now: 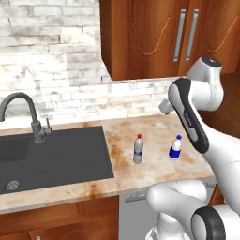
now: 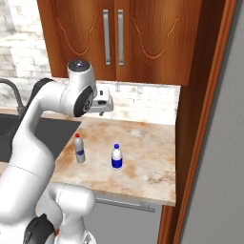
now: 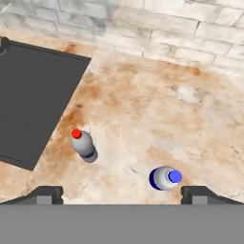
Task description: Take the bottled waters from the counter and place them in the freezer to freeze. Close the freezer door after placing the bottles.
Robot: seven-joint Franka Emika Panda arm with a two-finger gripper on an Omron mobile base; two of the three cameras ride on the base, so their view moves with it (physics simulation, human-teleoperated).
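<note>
Two bottled waters stand upright on the marbled counter (image 1: pixel 154 129), a hand's width apart. The greyish one has a red cap (image 1: pixel 138 150) (image 2: pixel 79 148) (image 3: pixel 84 144). To its right stands the blue-labelled one with a blue cap (image 1: pixel 175 148) (image 2: pixel 116 157) (image 3: pixel 164 177). My gripper (image 3: pixel 123 196) (image 2: pixel 106 103) hangs high above the counter and looks down on both bottles. It is open, its fingertips spread wide with nothing between them. A tall plain grey panel of the freezer (image 2: pixel 219 162) rises at the far right; its handle is out of view.
A black inset sink (image 1: pixel 56 154) (image 3: pixel 33 95) with a dark curved faucet (image 1: pixel 28 110) lies left of the bottles. Wooden wall cabinets (image 1: pixel 154 33) hang overhead before the pale brick wall. A wooden upright (image 2: pixel 198 114) separates the counter from the grey panel.
</note>
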